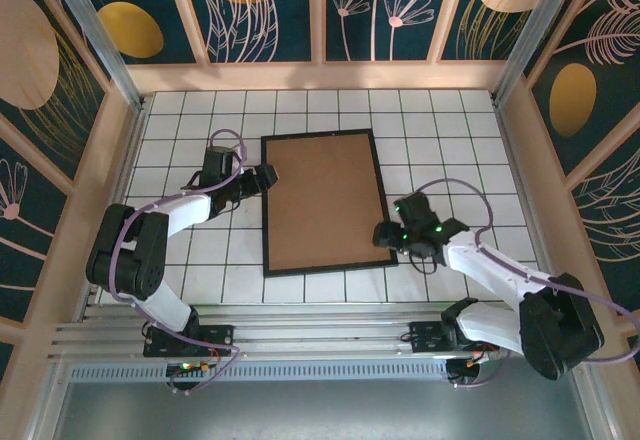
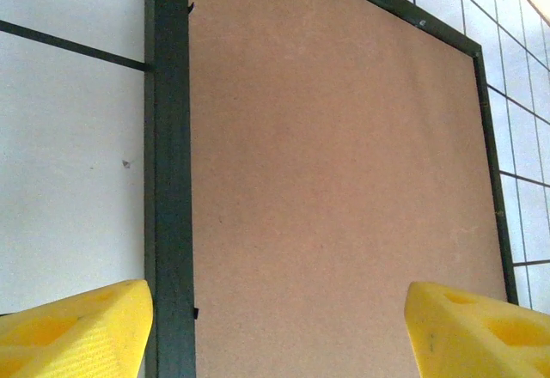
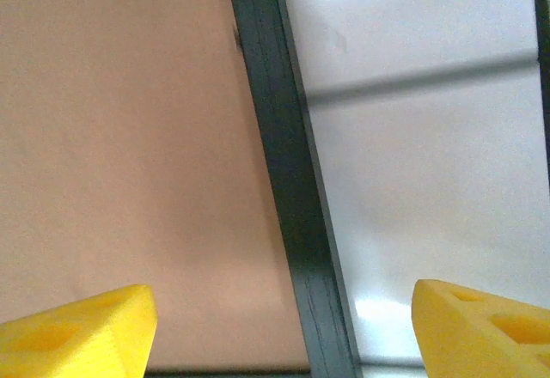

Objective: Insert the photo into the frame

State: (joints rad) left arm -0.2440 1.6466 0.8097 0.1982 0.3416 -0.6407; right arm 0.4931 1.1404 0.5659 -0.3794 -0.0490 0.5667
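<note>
The white tiled tabletop (image 1: 180,130) held the big black frame (image 1: 264,210), which lay flat in the middle with a brown backing board (image 1: 325,200) filling it. The left pincer (image 1: 268,178) was at the frame's left edge, toward the far end, and the right pincer (image 1: 383,232) was at its right edge, toward the near end. Both pincers were spread wide above the frame's edge and pinched nothing.
</note>
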